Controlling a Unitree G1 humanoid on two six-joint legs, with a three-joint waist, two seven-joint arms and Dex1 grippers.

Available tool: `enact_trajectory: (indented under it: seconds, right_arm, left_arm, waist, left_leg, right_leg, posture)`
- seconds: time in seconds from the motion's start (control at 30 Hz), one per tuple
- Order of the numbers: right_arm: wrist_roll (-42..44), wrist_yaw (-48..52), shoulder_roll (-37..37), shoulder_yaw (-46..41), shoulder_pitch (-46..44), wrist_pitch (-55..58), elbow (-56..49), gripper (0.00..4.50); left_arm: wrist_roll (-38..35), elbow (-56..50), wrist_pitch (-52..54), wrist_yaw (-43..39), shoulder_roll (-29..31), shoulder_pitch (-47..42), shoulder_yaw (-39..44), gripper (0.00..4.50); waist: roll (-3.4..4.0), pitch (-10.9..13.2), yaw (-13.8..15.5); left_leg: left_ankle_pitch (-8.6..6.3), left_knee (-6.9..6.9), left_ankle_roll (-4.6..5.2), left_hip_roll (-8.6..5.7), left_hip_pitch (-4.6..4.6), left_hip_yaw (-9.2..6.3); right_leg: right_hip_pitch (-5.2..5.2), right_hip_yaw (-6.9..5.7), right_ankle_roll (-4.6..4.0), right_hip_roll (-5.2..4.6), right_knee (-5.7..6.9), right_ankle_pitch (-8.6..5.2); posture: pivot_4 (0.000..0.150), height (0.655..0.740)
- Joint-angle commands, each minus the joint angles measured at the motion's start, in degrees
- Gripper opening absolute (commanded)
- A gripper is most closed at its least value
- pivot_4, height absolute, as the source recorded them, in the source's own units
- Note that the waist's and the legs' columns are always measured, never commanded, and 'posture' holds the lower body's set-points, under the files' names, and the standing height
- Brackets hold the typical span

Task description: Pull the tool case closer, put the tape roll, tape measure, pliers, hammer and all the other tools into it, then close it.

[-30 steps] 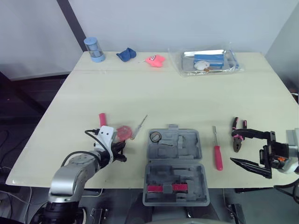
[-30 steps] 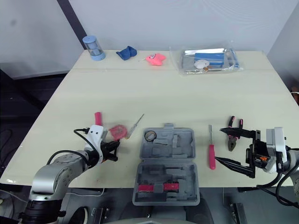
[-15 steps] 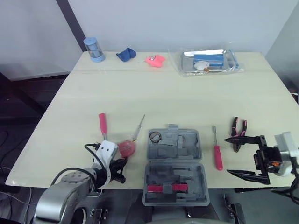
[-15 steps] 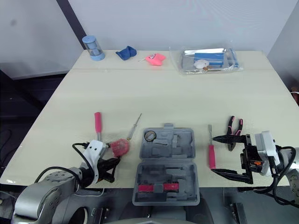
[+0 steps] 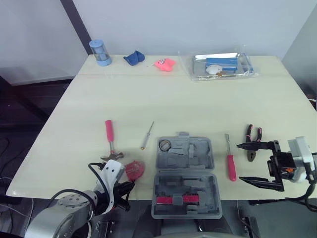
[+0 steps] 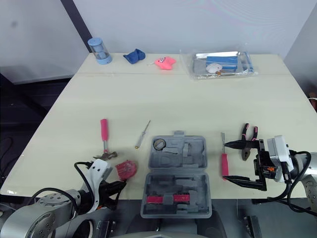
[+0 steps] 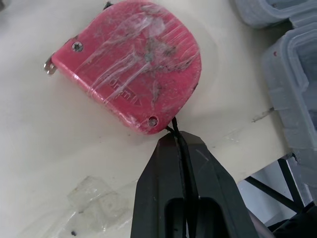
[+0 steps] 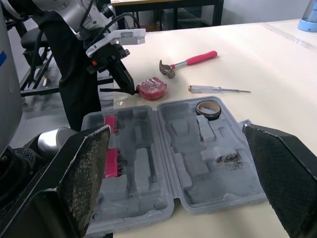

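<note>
Left gripper (image 7: 176,141) pinched on tape measure (image 7: 131,59) cord, left of case (image 5: 200,161); thin hold could slip on lifting. Right gripper (image 5: 238,162) gaping, right of case.

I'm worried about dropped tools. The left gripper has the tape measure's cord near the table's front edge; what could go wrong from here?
1. The left gripper is shut only on the thin cord of the tape measure, so the body may swing or slip when lifted, and it lies near the edge of the table.
2. The open right gripper hangs beside the red screwdriver and pliers, which lie close together; reaching for one could knock the other.
</note>
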Motion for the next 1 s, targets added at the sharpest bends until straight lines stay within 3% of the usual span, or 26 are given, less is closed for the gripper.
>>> enact_trajectory:
  seconds: [0.03,0.17,0.27,0.33,0.5,0.63,1.0]
  right_arm:
    - [0.37,-0.34,-0.52,-0.18,-0.40,-0.26,-1.53,4.50]
    - [-0.18,-0.70,-0.77,0.04,-0.63,-0.74,-1.41,4.50]
    - [-0.33,-0.88,-0.83,0.12,-0.86,-0.61,-1.34,4.50]
    - [-0.57,-0.85,-0.85,0.23,-1.16,-0.72,-1.05,4.50]
    - [-0.93,-0.92,-0.75,0.43,-2.17,-0.84,-0.57,4.50]
    - [-0.70,-1.53,-0.23,0.72,-2.43,-0.60,-1.19,4.50]
    - [-0.42,-2.40,-0.69,0.25,-2.82,-0.34,-1.75,4.50]
  left_arm:
    - [-0.03,-2.05,-1.19,-0.13,0.49,0.41,1.03,0.55]
    - [-0.63,-3.00,-0.66,-1.37,2.71,0.70,2.11,2.14]
    - [-2.60,-3.84,1.15,-2.87,4.88,-0.30,4.07,3.75]
    - [-5.52,-4.91,2.95,-5.15,6.57,-0.69,5.76,4.40]
    - [-7.26,-4.25,1.42,-9.06,10.86,-1.31,7.87,4.40]
    - [-0.61,2.85,-15.19,-17.37,14.37,0.48,3.87,4.40]
    - [5.83,24.61,-47.64,-36.86,11.97,-5.25,-0.77,4.40]
  waist:
    - [0.00,0.00,0.03]
    - [-0.01,0.00,0.05]
    - [0.00,0.00,0.05]
    - [0.00,0.00,-0.03]
    - [0.00,0.02,-0.01]
    - [0.01,0.02,-0.04]
    - [0.01,0.02,0.10]
  left_leg:
    - [0.00,0.00,0.00,0.00,0.00,0.00]
    - [0.00,0.00,0.00,0.00,-0.02,0.01]
    - [0.00,0.00,0.00,0.00,-0.01,-0.01]
    - [0.00,0.00,0.00,0.00,-0.01,0.00]
    - [0.00,-0.01,0.00,0.00,-0.01,0.01]
    - [0.00,-0.01,0.00,0.00,0.01,0.00]
    - [0.00,-0.03,0.00,0.01,-0.05,0.04]
  right_leg:
    - [0.00,0.00,0.00,0.00,0.00,0.00]
    - [0.00,0.00,0.00,-0.01,-0.02,0.00]
    - [0.00,-0.01,0.00,0.00,0.00,0.00]
    - [0.00,-0.01,0.00,0.00,0.00,0.00]
    - [-0.01,-0.01,0.00,-0.01,-0.02,0.00]
    - [-0.01,-0.01,-0.01,0.01,-0.02,0.00]
    - [0.00,-0.01,-0.01,0.00,-0.18,0.00]
  posture:
    - [0.150,0.7400]
    - [0.150,0.7400]
    - [0.150,0.7400]
    - [0.150,0.7400]
    - [0.150,0.7400]
    - [0.150,0.7400]
    - [0.150,0.7400]
